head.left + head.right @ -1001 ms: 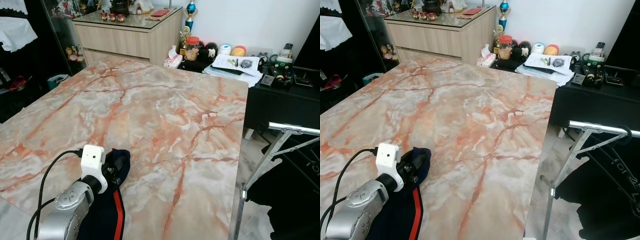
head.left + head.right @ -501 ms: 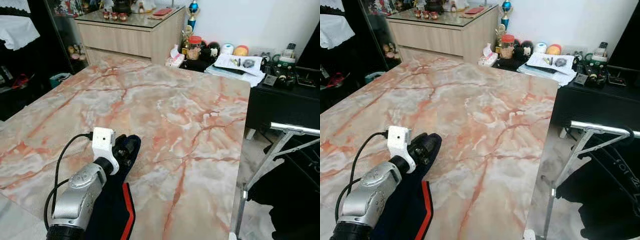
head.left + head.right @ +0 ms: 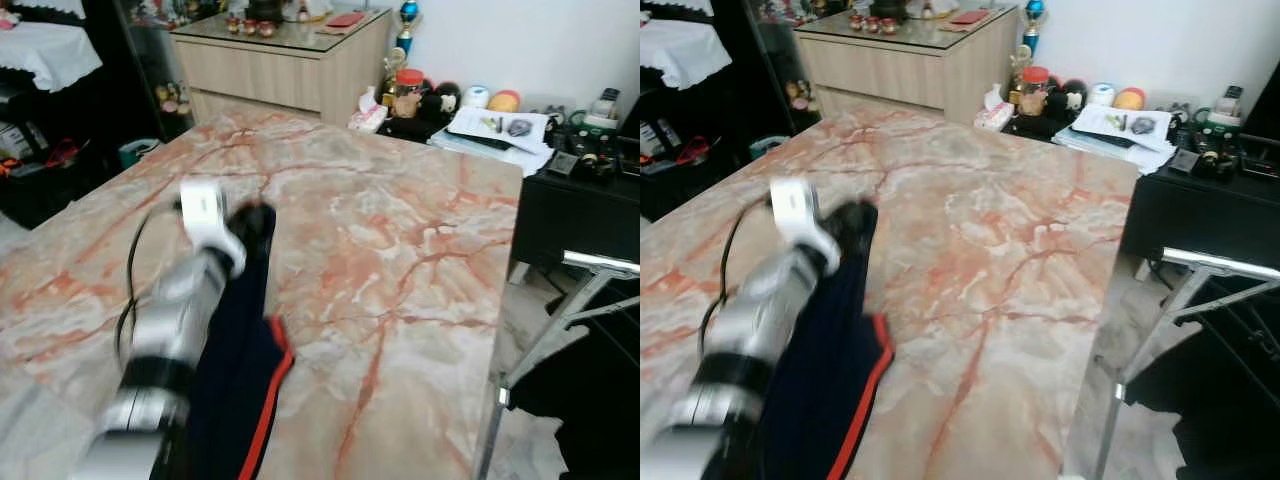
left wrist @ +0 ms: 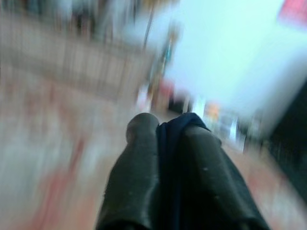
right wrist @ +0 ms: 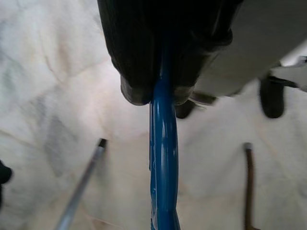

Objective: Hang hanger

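Note:
My left gripper (image 3: 256,216) is shut on a dark navy garment with a red stripe (image 3: 238,372). It holds the garment up over the marble table (image 3: 410,220), and the cloth hangs down along the silver arm. In the blurred left wrist view, a navy fold (image 4: 169,139) is pinched between the two black fingers. In the right wrist view, my right gripper (image 5: 160,93) is shut on a blue hanger (image 5: 163,163) over a pale tiled floor. A silver rack bar (image 3: 1220,265) stands to the table's right.
A wooden cabinet (image 3: 290,70) stands beyond the table's far edge. A black side table (image 3: 570,190) holds papers and small items at the right. Dark clothes (image 3: 1230,400) hang under the rack. Dark shelves (image 3: 50,110) line the left side.
My left arm has swung up and forward over the table, carrying the navy garment with it. The camera has shifted a little.

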`<state>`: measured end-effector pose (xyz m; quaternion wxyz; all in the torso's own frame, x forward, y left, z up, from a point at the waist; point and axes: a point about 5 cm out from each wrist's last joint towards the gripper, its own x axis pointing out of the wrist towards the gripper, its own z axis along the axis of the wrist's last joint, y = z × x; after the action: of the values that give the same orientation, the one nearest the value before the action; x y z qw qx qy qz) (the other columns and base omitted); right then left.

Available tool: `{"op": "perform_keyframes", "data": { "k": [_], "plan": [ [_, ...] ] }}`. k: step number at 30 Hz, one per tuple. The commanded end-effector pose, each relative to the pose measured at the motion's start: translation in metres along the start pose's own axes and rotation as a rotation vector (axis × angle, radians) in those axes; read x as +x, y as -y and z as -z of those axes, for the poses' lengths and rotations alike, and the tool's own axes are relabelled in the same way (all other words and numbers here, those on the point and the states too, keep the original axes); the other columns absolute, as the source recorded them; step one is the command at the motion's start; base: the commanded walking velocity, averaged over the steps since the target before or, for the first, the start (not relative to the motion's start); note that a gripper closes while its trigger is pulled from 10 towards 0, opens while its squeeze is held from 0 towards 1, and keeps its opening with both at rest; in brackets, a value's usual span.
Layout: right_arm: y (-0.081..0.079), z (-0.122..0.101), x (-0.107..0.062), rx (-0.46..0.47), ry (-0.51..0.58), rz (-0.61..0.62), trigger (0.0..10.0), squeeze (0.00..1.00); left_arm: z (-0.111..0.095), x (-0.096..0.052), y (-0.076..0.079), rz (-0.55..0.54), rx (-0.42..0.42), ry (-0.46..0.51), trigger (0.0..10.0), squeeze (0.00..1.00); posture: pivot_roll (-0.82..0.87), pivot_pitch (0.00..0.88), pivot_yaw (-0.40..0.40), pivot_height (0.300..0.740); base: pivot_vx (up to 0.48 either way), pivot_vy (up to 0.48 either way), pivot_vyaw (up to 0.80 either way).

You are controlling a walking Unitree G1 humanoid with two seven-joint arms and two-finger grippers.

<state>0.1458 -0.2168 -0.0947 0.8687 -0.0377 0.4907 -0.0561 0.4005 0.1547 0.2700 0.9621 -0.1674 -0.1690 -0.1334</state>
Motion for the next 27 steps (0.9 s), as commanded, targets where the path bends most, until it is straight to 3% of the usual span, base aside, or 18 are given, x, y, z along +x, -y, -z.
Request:
{"op": "perform_keyframes", "data": {
  "k": [1,4,6,8,9,10,13,14,15,16,18,23,27],
  "plan": [
    [0.0,0.006,-0.001,0.012,-0.004,-0.002,10.0,0.0,-0.033,0.014,0.007,-0.001,-0.026,0.148,0.0,0.0,0.08,0.086,0.03,0.74,0.0,0.0,0.0],
    [0.002,0.008,-0.002,0.016,-0.003,0.006,10.0,0.0,-0.042,0.019,0.009,0.002,-0.068,0.186,0.0,0.0,0.08,0.087,0.028,0.74,0.0,0.0,0.0],
    [0.0,0.01,-0.002,0.011,-0.003,0.009,10.0,0.0,-0.034,0.016,0.008,0.011,-0.041,0.163,0.0,0.0,0.09,0.092,0.026,0.74,0.0,0.0,0.0],
    [-0.007,0.013,-0.003,0.003,-0.008,0.001,10.0,0.0,-0.005,0.006,0.001,0.011,0.021,0.048,0.5,0.0,0.09,0.098,0.021,0.74,0.0,0.0,0.0],
    [-0.012,0.013,-0.003,-0.002,-0.009,-0.008,10.0,0.0,0.022,-0.006,-0.001,0.065,0.101,-0.084,4.6,0.0,0.09,0.102,0.022,0.74,0.0,0.0,0.0],
    [-0.015,0.013,-0.003,-0.004,-0.01,-0.012,10.0,0.0,0.035,-0.015,-0.003,0.09,0.124,-0.154,9.6,0.0,0.09,0.102,0.022,0.74,0.0,0.0,0.0],
    [-0.019,0.013,-0.002,-0.014,-0.013,-0.022,10.0,0.0,0.062,-0.037,-0.011,0.107,0.144,-0.309,10.0,0.0,0.09,0.106,0.023,0.74,0.0,0.0,0.0],
    [-0.023,0.011,-0.002,-0.012,-0.009,-0.027,10.0,0.0,0.075,-0.056,-0.018,0.127,0.159,-0.378,10.0,0.0,0.1,0.11,0.022,0.74,0.0,0.0,0.0],
    [-0.024,0.01,-0.002,-0.015,-0.007,-0.031,10.0,0.0,0.08,-0.065,-0.022,0.126,0.174,-0.413,10.0,0.0,0.1,0.111,0.023,0.74,0.0,0.0,0.0],
    [-0.024,0.01,-0.002,-0.015,-0.007,-0.031,10.0,0.0,0.08,-0.065,-0.022,0.126,0.174,-0.413,10.0,0.0,0.1,0.111,0.023,0.74,0.0,0.0,0.0],
    [-0.028,0.007,-0.001,-0.02,-0.003,-0.037,10.0,0.0,0.087,-0.086,-0.034,0.098,0.225,-0.478,10.0,0.0,0.1,0.109,0.022,0.74,0.0,0.0,0.0],
    [-0.033,0.0,0.0,-0.026,0.007,-0.044,10.0,0.0,0.086,-0.105,-0.036,0.091,0.243,-0.514,10.0,0.0,0.1,0.107,0.024,0.74,0.0,0.0,0.0],
    [-0.034,-0.004,0.001,-0.023,0.013,-0.043,10.0,0.0,0.079,-0.111,-0.03,0.14,0.256,-0.493,10.0,0.0,0.1,0.102,0.028,0.74,0.0,0.0,0.0]
  ]
}}
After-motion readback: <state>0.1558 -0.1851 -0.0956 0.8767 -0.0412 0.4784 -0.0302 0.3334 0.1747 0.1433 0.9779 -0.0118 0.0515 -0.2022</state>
